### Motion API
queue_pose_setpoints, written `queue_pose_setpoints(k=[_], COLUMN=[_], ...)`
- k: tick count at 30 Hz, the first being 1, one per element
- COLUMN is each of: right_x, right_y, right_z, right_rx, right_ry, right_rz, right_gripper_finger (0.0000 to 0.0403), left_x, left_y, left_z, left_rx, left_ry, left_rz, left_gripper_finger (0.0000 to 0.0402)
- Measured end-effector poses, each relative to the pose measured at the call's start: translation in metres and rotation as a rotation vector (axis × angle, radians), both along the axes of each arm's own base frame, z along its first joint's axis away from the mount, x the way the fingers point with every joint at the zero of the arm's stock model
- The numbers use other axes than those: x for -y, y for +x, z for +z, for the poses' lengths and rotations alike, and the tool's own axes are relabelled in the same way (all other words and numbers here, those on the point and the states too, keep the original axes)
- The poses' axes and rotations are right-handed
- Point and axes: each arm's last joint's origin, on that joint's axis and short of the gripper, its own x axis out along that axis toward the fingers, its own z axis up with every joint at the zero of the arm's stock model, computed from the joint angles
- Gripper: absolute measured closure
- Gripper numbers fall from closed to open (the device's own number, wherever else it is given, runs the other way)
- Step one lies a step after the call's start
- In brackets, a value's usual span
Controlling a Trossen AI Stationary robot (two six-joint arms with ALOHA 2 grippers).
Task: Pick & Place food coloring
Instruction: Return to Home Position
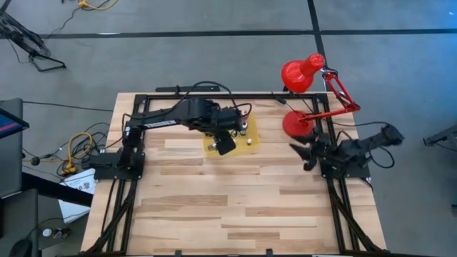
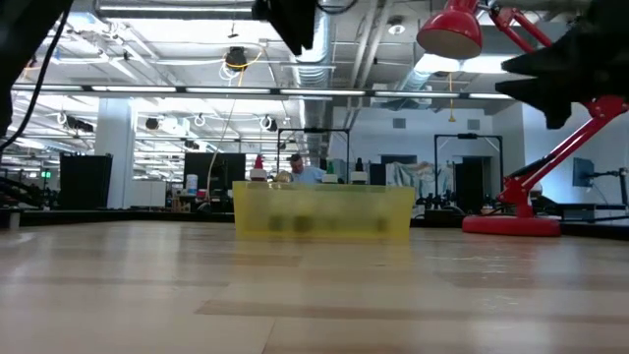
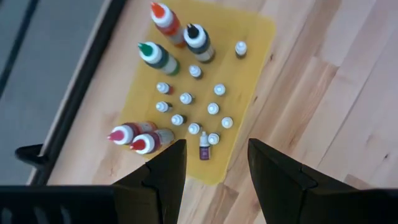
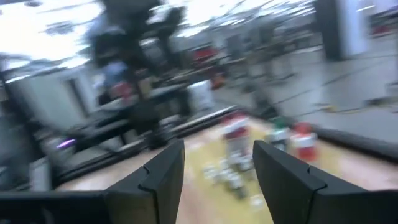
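Food coloring (image 3: 186, 99) gathered in a translucent yellow bin (image 3: 255, 37) on the pale wood-plank bench (image 1: 235, 207): tiny white-capped droppers, with taller bottles tipped orange, green, black, pink and red. Directly above, left claw (image 3: 216, 146) partly open and empty. Right claw (image 4: 217, 149) likewise partly open, beside the glossy red lamp (image 1: 303, 71).

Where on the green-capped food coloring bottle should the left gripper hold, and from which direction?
Probably best: grip the green-capped bottle by its body just below the cap, the left gripper coming down from above. It stands upright, and the orange-capped bottle and black-capped bottle stand close by.
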Motion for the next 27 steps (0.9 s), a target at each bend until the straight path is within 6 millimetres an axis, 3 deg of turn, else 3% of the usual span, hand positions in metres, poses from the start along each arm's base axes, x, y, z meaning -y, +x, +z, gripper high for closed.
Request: queue_pose_setpoints(k=[11,20,23,27], right_x=[0.042,0.057,0.059,0.059], right_y=[0.000,-0.006,-0.006,-0.007], right_z=[-0.001,-0.001,-0.001,-0.001], right_rx=[-0.013,-0.013,-0.013,-0.013], right_ry=[-0.002,-0.001,-0.001,-0.001], right_rz=[-0.463,-0.634,-0.653,-0.664], right_gripper_finger=[0.0220,0.0220,0.0222,0.0222], left_x=[0.031,0.033,0.027,0.021], left_y=[-0.040,-0.086,-0.100,-0.114], left_z=[0.047,0.086,0.091,0.075], left_rx=[0.149,0.236,0.233,0.160], left_ry=[0.129,0.271,0.344,0.345], left_rz=[-0.010,-0.062,-0.024,-0.007], left_gripper_finger=[0.0237,0.0237,0.0237,0.0237])
